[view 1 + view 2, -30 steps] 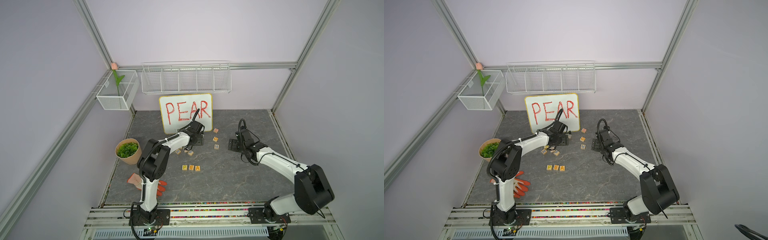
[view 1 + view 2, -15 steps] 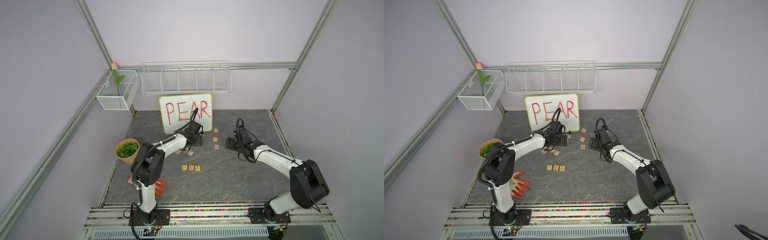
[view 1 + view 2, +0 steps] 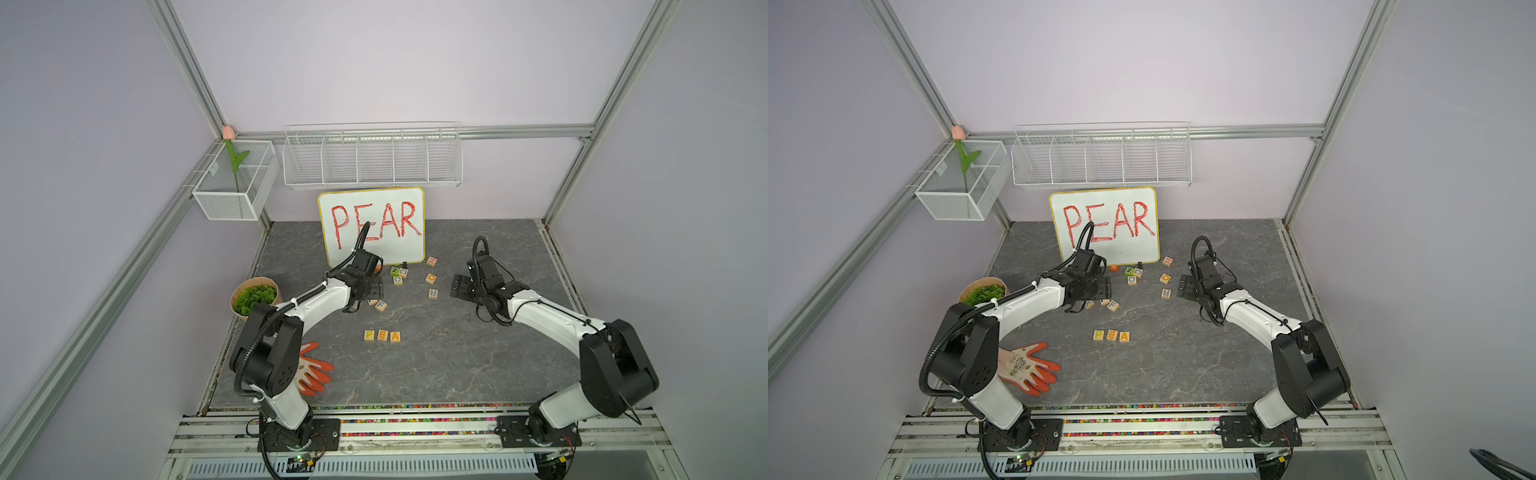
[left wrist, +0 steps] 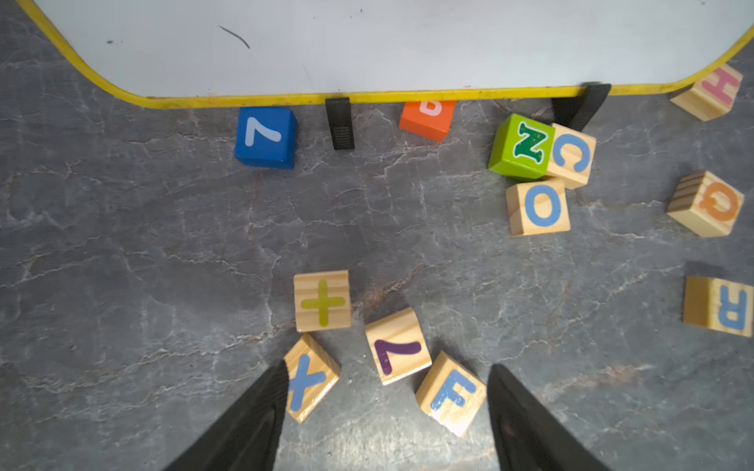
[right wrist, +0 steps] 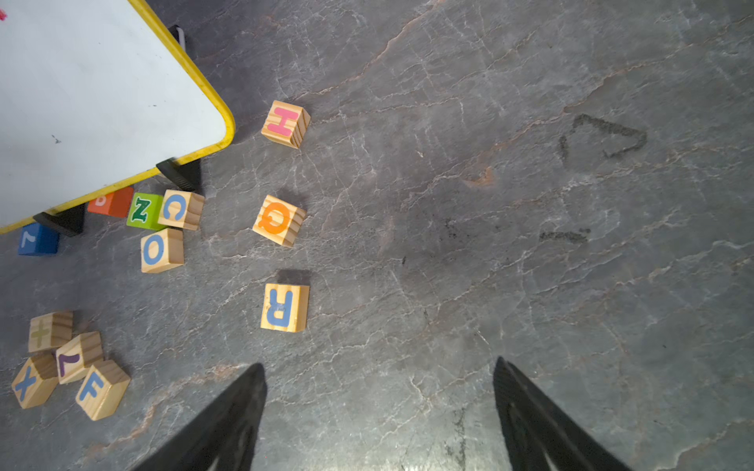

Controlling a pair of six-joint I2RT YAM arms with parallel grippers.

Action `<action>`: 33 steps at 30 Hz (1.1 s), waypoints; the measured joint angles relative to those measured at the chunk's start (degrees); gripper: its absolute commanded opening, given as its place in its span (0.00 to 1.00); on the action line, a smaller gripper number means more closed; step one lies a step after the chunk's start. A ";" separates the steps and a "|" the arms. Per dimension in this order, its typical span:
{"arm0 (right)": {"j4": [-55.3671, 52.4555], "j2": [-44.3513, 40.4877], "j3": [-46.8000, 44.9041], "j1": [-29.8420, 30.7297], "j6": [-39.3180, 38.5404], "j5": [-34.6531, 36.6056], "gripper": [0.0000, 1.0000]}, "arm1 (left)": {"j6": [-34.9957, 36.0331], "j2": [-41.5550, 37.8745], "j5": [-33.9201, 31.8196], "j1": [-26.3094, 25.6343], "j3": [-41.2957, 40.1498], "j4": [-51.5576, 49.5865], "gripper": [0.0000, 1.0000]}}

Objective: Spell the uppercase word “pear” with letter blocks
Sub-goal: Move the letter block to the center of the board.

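Tulip (image 3: pixel 227 132) upright in mesh basket (image 3: pixel 224 206)

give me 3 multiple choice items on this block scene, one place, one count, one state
1. Where is the R block? A) on top of the N block B) alone on the table near the right gripper C) in the wire basket
2. How many blocks form the front row? A) two B) three C) four
3. The right gripper is: A) open and empty B) shut on the R block C) shut on the glove
Answers: 1 B, it lies apart from other blocks; 2 B, only the P block, E block and A block sit side by side; 3 A, its fingers stand wide apart over bare table.
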 measured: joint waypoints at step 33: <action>-6.03 -15.54 -4.33 -0.46 -0.48 6.82 0.89 | 0.48 22.80 8.48 -16.20 22.95 5.60 0.73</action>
